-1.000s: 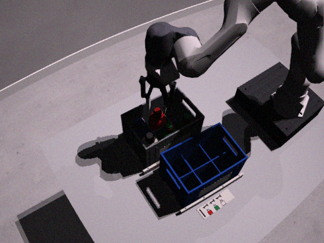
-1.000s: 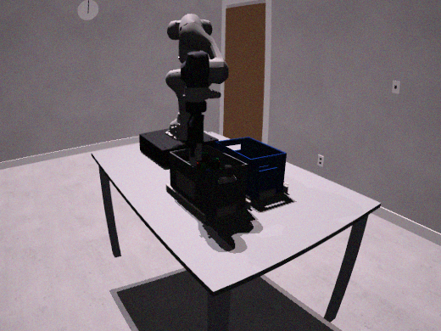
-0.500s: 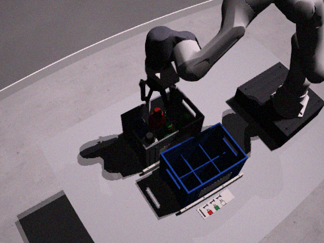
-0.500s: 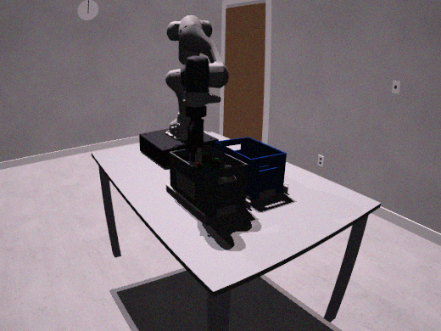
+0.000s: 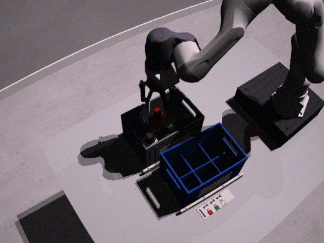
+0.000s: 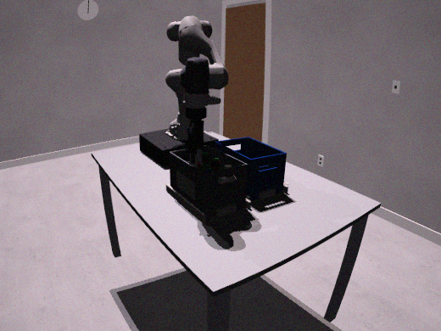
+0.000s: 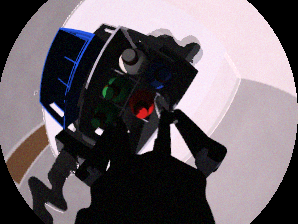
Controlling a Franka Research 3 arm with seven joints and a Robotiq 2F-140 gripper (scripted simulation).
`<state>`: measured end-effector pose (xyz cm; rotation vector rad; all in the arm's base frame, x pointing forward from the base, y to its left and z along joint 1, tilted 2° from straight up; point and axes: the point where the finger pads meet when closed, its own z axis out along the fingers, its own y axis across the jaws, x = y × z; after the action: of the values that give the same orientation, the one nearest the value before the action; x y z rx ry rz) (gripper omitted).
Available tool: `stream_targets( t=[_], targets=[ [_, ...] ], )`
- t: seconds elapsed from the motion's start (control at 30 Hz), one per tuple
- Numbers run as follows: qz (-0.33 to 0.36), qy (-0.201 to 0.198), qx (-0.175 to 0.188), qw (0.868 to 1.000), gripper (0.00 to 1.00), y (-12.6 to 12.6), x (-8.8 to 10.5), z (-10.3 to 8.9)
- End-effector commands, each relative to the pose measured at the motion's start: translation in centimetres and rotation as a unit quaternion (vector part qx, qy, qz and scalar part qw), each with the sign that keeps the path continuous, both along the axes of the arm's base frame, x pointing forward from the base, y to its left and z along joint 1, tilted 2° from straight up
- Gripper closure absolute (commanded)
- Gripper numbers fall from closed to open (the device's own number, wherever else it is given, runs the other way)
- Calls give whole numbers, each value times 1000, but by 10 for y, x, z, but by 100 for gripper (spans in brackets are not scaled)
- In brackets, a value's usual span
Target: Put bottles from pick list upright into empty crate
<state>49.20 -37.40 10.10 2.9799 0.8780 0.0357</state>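
As the claw (image 5: 156, 107) (image 7: 143, 108) reaches into the black crate (image 5: 190, 136) (image 6: 208, 182) (image 7: 93, 75), fingers part-open, red-capped bottle (image 5: 157, 116) (image 7: 142, 106) near, contact unclear

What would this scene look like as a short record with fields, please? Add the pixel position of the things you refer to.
pincer: (image 5: 157, 108) (image 6: 198, 159) (image 7: 141, 113) partly open, fingers reaching down by the red bottle (image 5: 157, 121) (image 7: 142, 106)
dark crate: (image 5: 133, 134) (image 6: 229, 199) (image 7: 100, 57) red, blue, gray-capped and green bottles
blue crate: (image 5: 190, 138) (image 6: 267, 178) (image 7: 77, 33) empty, divided
pick list: (image 5: 229, 195) beside blue crate; red, green, white patches
counts: too small to read surely
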Motion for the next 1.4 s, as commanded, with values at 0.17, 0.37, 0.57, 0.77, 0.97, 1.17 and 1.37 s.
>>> stream_targets(
  t=[0.17,0.37,0.57,0.77,0.97,1.17,1.37],
  targets=[
    [4,0,-1,1000,100,0,0,1],
    [4,0,-1,1000,100,0,0,1],
    [4,0,-1,1000,100,0,0,1],
    [4,0,-1,1000,100,0,0,1],
    [4,0,-1,1000,100,0,0,1],
    [4,0,-1,1000,100,0,0,1],
    [4,0,-1,1000,100,0,0,1]
  ],
)
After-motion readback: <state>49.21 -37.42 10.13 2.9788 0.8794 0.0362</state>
